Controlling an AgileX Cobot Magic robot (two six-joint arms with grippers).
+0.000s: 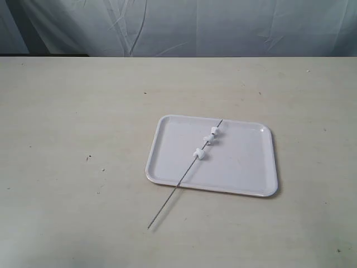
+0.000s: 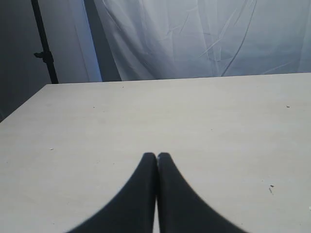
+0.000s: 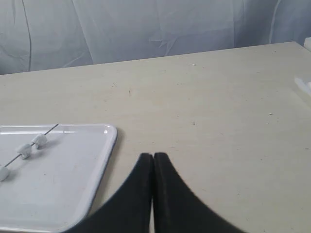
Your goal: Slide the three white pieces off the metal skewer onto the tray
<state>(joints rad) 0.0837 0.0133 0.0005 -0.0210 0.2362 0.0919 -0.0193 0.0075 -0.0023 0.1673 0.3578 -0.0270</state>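
The white tray (image 1: 234,173) lies flat on the table, right of centre. The metal skewer (image 1: 167,202) rests diagonally across it, its lower end sticking out over the table. Three white pieces are threaded on it above the tray: one (image 1: 199,154) lower, two (image 1: 212,134) close together higher up. The right wrist view shows the tray (image 3: 73,184), the skewer (image 3: 51,129) and the pieces (image 3: 39,140). My right gripper (image 3: 153,156) is shut beside the tray's corner, holding nothing. My left gripper (image 2: 156,155) is shut over bare table. Neither gripper shows in the exterior view.
The beige table (image 1: 72,139) stretches wide around the tray. A pale cloth backdrop (image 1: 223,28) hangs behind its far edge. A dark stand pole (image 2: 43,43) is off the table's corner in the left wrist view. A small white object (image 3: 303,86) lies near the table's edge.
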